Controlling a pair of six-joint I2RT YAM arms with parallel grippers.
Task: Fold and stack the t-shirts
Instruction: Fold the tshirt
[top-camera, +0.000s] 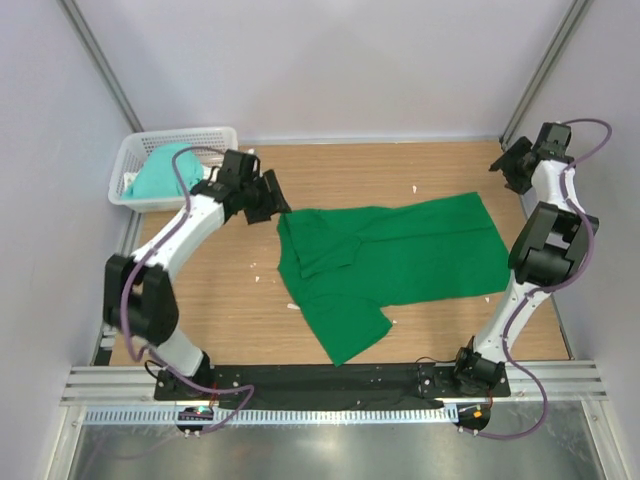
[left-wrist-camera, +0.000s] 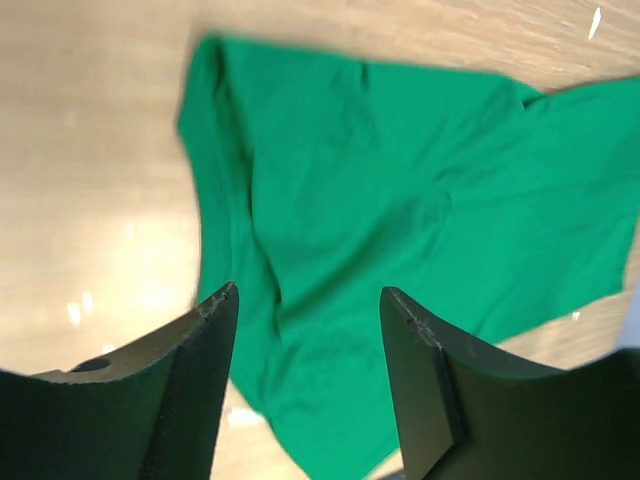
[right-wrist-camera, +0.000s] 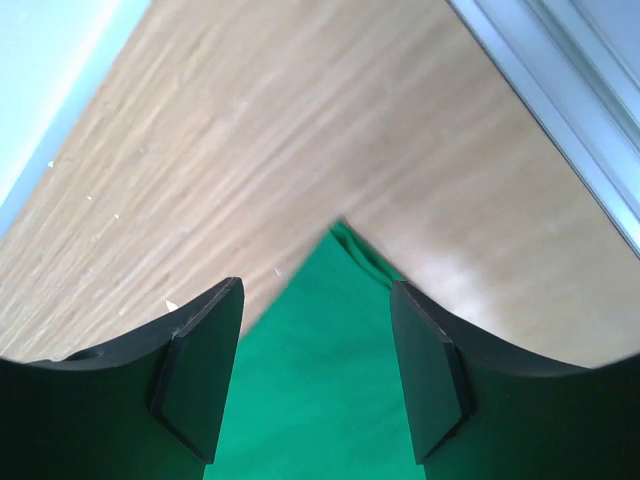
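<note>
A deep green t-shirt (top-camera: 400, 260) lies spread and creased on the wooden table, one sleeve pointing to the near edge. It fills the left wrist view (left-wrist-camera: 400, 200), and one corner shows in the right wrist view (right-wrist-camera: 330, 350). A mint-teal t-shirt (top-camera: 165, 175) lies bunched in the white basket. My left gripper (top-camera: 268, 198) hangs open and empty above the green shirt's far left corner; its open jaws (left-wrist-camera: 308, 300) frame the cloth. My right gripper (top-camera: 512, 172) is open and empty, raised over the shirt's far right corner (right-wrist-camera: 315, 300).
The white lattice basket (top-camera: 215, 137) stands at the table's far left corner. Small white scraps (top-camera: 414, 188) lie on the wood. Grey walls close in both sides, and a metal rail (top-camera: 320, 385) runs along the near edge.
</note>
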